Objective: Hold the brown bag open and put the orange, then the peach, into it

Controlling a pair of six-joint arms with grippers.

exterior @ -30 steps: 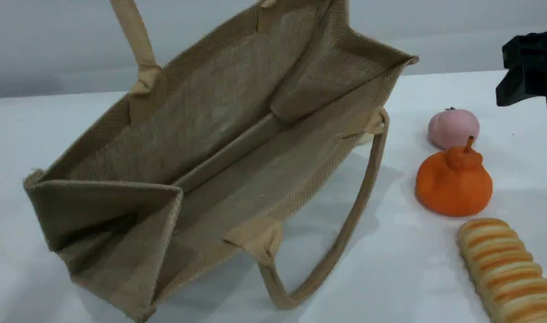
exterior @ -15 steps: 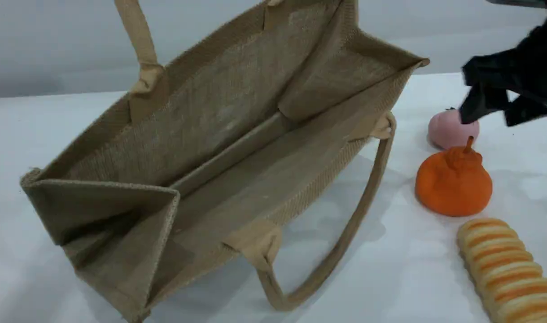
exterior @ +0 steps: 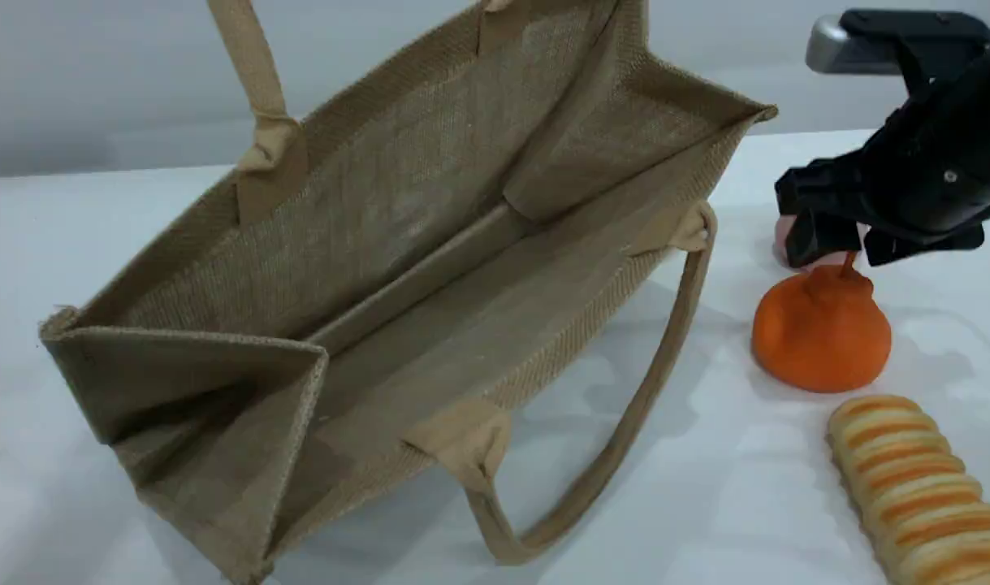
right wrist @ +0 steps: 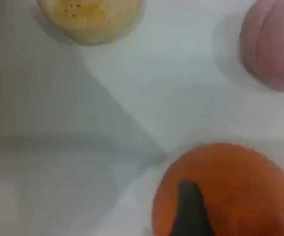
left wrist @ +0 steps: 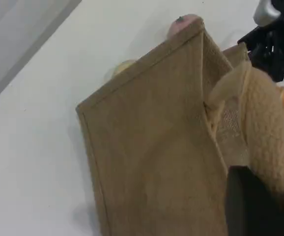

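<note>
Scene view: brown bag [exterior: 397, 268] on white table [exterior: 706, 504], mouth wide open toward camera, far wall pulled upward by far handle [exterior: 251, 73] running out of top edge; near handle [exterior: 616, 431] drooping onto the table. Right of bag: orange [exterior: 821, 333] on table, stem up. Right gripper [exterior: 844, 236] directly above orange, jaws spread wide, nothing gripped, fingertips either side of stem, contact unclear. Peach [exterior: 780, 236] mostly hidden behind gripper, only pink sliver showing, just behind orange. Ribbed orange-and-cream loaf [exterior: 909, 479] near bottom right, close in front of orange. Left gripper out of frame here.

Left wrist view: looking down outer wall of brown bag [left wrist: 152, 147]. Beige padded handle [left wrist: 260, 123] clamped in left gripper [left wrist: 252, 206], jaws closed on it. Peach [left wrist: 184, 24] peeking past bag's top corner; pale yellow disc [left wrist: 122, 66] partly visible past the edge. Right gripper [left wrist: 274, 42] at top right, blurred.

Right wrist view: orange [right wrist: 230, 191] filling bottom right, dark fingertip [right wrist: 188, 211] over it. Peach [right wrist: 274, 44] top right, apart from orange. Pale yellow disc [right wrist: 90, 17] top left, cut off by the frame.
</note>
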